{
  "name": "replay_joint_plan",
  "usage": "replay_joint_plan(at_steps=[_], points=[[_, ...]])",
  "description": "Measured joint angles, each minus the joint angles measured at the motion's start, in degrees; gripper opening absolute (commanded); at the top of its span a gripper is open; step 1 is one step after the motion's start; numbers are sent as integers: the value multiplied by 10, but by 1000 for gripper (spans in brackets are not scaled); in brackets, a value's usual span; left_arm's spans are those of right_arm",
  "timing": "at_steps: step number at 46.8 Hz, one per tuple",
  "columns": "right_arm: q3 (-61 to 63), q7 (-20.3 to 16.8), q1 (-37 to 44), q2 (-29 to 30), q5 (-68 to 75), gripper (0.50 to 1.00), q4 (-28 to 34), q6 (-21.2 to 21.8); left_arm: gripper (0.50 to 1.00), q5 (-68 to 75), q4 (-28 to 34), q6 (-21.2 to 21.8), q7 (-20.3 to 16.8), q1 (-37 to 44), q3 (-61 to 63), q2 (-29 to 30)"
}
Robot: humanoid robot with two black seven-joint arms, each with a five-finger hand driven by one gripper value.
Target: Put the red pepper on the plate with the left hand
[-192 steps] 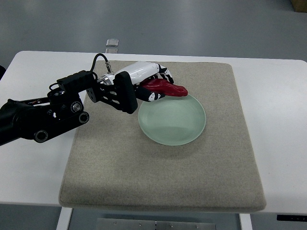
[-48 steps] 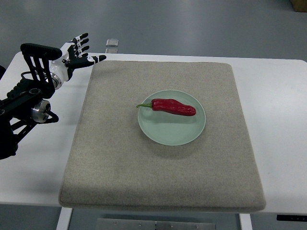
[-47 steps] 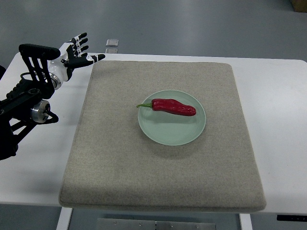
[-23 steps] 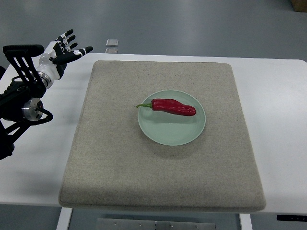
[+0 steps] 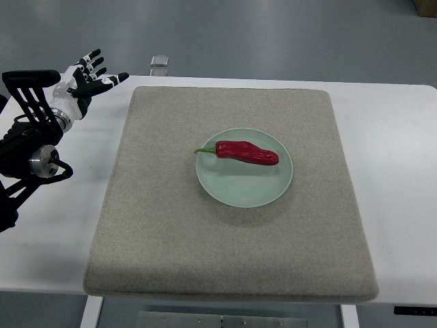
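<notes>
Top view: the red pepper (image 5: 246,152) is seen lying on the pale green plate (image 5: 244,188), across its upper half, with the green stem poking just past the plate's left rim and the blunt end pointing right. It rests flat and is touched by nothing, so the placing itself is judged to be done. The plate sits near the middle of the grey mat (image 5: 171,225), which covers most of the white bench (image 5: 396,171) (likely laid there to keep things from sliding).

The left hand (image 5: 85,74) is held at the upper left of the frame, well apart from the plate and off the mat's edge, with its fingers (image 5: 92,57) spread and nothing in them. Being empty and clear of the work, it is judged to be out of the way on purpose, leaving the pepper undisturbed. No right arm is to be seen.

A small clear object (image 5: 159,63) lies at the bench's far edge, its kind not made out.
</notes>
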Motion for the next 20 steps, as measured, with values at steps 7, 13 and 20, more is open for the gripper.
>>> replay_joint_plan(at_steps=[7, 13, 20], points=[[0, -1, 1, 0, 2, 928, -2, -2, 992, 0, 0, 0, -1, 0, 0, 0], [-4, -2, 1, 0, -4, 928, 0, -2, 992, 0, 0, 0, -1, 0, 0, 0], [-3, -3, 0, 0, -2, 928, -1, -2, 992, 1, 0, -1, -1, 0, 0, 0]])
